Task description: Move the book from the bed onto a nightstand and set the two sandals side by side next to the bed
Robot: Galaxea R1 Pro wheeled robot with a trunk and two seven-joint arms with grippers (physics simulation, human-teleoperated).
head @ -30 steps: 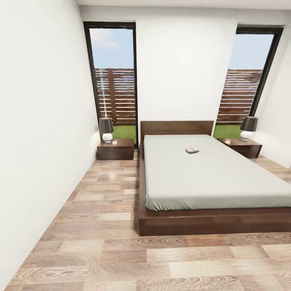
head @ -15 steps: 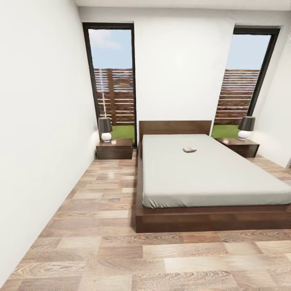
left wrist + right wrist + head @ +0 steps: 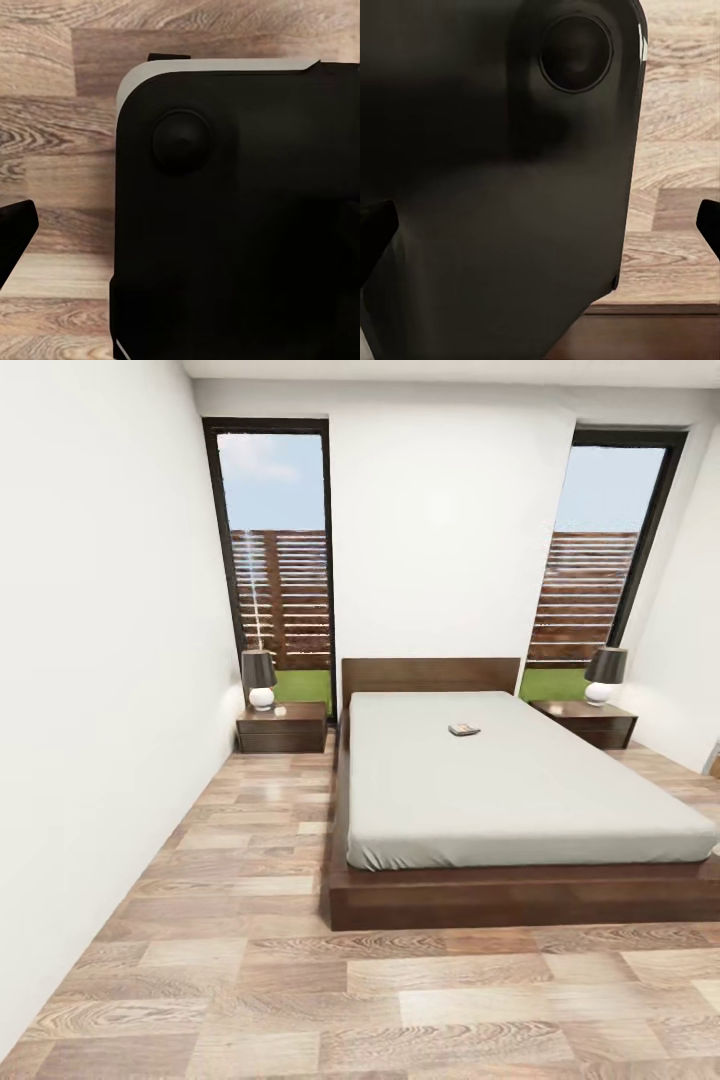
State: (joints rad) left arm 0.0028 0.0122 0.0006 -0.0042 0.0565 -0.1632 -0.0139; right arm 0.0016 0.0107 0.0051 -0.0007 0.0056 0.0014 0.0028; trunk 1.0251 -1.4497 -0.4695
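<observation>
The bed (image 3: 520, 800), with a dark wooden frame and off-white mattress, stands ahead against the far wall of the bedroom. The book (image 3: 464, 729) lies flat on the mattress near the headboard, roughly at its middle. One nightstand (image 3: 282, 728) stands left of the headboard and another nightstand (image 3: 585, 722) stands to its right. The sandals are out of view. My left gripper (image 3: 180, 240) and right gripper (image 3: 540, 240) hang open over the robot's black base, fingertips spread wide, holding nothing.
Each nightstand carries a lamp (image 3: 260, 678) (image 3: 604, 675) with a dark shade. Tall windows flank the headboard. A white wall (image 3: 90, 710) runs along the left, leaving a strip of wood floor (image 3: 260, 840) between it and the bed. More floor lies before the bed's foot.
The whole picture has shifted a little left and up, so the camera has moved. The book, bed and nightstands keep their places relative to each other.
</observation>
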